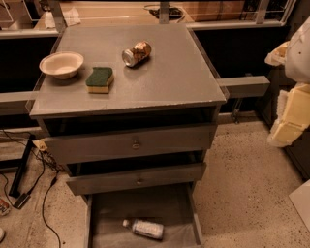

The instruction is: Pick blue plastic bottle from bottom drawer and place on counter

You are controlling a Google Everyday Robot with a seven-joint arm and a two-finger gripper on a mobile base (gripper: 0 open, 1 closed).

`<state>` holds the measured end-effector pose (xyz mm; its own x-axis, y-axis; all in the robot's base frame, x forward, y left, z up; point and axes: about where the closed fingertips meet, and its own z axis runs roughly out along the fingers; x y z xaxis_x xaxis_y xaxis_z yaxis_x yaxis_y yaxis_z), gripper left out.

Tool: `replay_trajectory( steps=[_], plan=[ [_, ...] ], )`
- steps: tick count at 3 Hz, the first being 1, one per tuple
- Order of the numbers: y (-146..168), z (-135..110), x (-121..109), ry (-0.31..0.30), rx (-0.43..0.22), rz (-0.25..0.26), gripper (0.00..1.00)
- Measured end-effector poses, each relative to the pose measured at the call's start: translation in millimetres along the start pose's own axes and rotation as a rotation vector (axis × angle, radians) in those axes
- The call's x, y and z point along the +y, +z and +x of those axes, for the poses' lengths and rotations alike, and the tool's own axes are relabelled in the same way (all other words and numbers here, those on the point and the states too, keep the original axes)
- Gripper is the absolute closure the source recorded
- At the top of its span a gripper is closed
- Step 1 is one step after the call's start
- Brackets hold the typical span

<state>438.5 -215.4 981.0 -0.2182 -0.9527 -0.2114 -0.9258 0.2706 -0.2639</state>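
Note:
The blue plastic bottle lies on its side on the floor of the open bottom drawer, with its white cap pointing left. The grey counter is the cabinet top above. My gripper shows as pale cream parts at the right edge of the camera view. It hangs beside the cabinet higher than the counter, well up and to the right of the bottle, and holds nothing that I can see.
On the counter stand a white bowl, a green and yellow sponge and a crushed gold-and-silver can. The two upper drawers are slightly open. Cables lie on the floor at left. A wooden surface with a white railing is behind.

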Motion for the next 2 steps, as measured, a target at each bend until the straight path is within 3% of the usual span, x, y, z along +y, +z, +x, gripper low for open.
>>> replay_trajectory(
  steps=[1, 2],
  plan=[
    [0.1, 0.0, 0.1, 0.0, 0.0, 0.0, 0.0],
    [16.3, -2.6, 20.4, -0.004, -0.002, -0.008, 0.0]
  ],
)
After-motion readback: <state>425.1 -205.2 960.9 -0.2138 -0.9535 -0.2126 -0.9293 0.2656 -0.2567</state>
